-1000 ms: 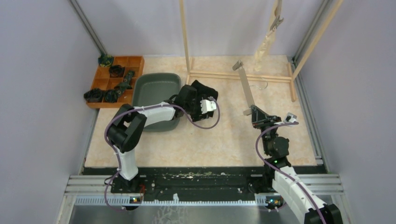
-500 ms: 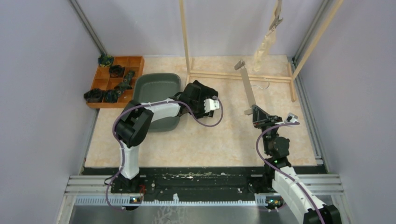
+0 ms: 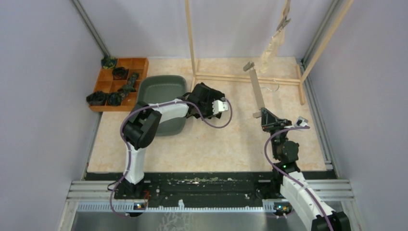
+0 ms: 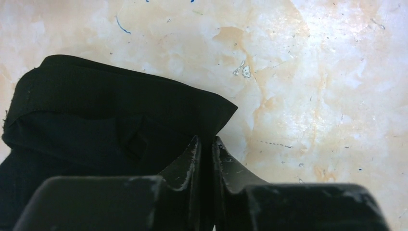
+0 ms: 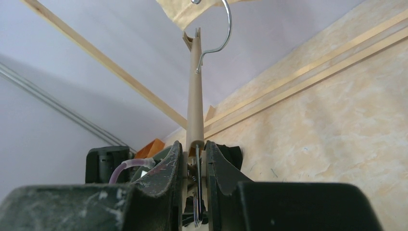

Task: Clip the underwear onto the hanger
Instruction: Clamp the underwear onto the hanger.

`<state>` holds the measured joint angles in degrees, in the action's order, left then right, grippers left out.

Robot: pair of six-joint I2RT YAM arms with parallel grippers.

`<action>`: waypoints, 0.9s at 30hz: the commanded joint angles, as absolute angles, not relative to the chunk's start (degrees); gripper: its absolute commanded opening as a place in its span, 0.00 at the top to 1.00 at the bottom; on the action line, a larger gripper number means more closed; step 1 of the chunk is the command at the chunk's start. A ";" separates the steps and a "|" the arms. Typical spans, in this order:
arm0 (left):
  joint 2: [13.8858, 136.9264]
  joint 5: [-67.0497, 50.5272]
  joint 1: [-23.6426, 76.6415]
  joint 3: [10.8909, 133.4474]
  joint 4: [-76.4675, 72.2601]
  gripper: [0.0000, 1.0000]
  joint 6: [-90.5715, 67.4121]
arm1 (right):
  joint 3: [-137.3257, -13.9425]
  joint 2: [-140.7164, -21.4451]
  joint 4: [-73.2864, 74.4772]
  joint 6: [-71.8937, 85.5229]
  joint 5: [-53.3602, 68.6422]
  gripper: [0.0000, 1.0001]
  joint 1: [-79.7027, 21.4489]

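The black underwear (image 3: 215,93) lies crumpled on the table right of the bin; in the left wrist view its folded edge (image 4: 106,120) runs into my jaws. My left gripper (image 3: 204,94) (image 4: 206,142) is shut on that black fabric at its corner. My right gripper (image 3: 265,115) (image 5: 194,147) is shut on the clip end of the wooden hanger (image 3: 256,89) (image 5: 194,96), which points up and away with its wire hook (image 5: 223,29) at the middle of its bar. The cream underwear (image 3: 273,45) (image 5: 187,12) hangs from a clip on the rack at the back.
A grey bin (image 3: 161,89) sits beside the left arm. An orange divided tray (image 3: 118,82) with dark items stands at the back left. The wooden rack's upright (image 3: 190,38) and base rails (image 3: 240,77) cross the back of the table.
My left arm moved down a little onto the black underwear, and its jaws closed from wide open onto the fabric. The right gripper kept hold of the hanger, almost still.
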<state>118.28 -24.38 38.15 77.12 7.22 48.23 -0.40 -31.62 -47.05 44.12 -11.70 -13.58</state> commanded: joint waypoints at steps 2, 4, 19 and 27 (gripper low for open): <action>119.87 -25.79 38.06 79.02 10.94 0.90 47.04 | 4.70 -32.34 -51.77 45.31 -10.98 1.00 -12.97; 119.65 -25.80 38.13 79.38 11.32 0.98 46.13 | 4.45 -33.09 -51.84 45.92 -10.78 1.00 -12.96; 111.15 -14.99 43.61 70.91 -0.30 1.00 33.09 | 3.96 -46.95 -62.30 55.62 -7.79 1.00 -12.85; 107.49 -8.91 47.02 68.32 -5.52 1.00 27.86 | 3.52 -52.54 -65.80 59.05 -8.33 1.00 -12.91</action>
<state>110.41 -12.27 46.09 68.82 -1.15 31.73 -0.40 -50.94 -58.13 56.14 -8.67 -13.21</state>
